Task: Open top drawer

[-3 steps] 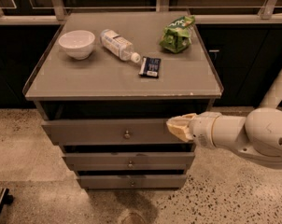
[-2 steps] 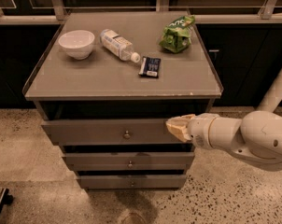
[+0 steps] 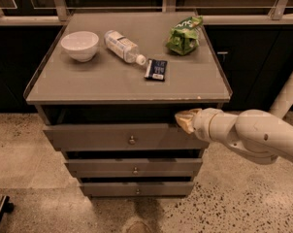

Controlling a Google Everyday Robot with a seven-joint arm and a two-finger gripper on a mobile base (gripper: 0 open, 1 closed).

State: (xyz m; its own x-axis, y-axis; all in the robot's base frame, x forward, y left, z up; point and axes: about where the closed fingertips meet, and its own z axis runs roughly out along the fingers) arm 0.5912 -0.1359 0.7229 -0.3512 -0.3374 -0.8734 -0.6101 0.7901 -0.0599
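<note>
- Grey cabinet (image 3: 88, 84), centre of frame: one.
- White arm (image 3: 253, 132): one, enters from right edge.
- Drawer fronts: three. Top drawer (image 3: 88, 137), widest, sits just under tabletop. Two lower drawers (image 3: 98, 167) below it.
- Gripper (image 3: 185, 121) at upper right corner of top drawer front, well right of knob (image 3: 132, 140). My judgement: placed to pull on edge.
- Spread or closed: closed.
- On top, away from work: one bowl (image 3: 80, 45), one green bag (image 3: 185, 34), one bottle (image 3: 123, 46) lying down, one dark packet (image 3: 155, 69).
- Knobs: three.

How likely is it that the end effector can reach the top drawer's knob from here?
Probably yes: the end effector sits at the upper edge of the top drawer, and nothing lies between it and the knob.
</note>
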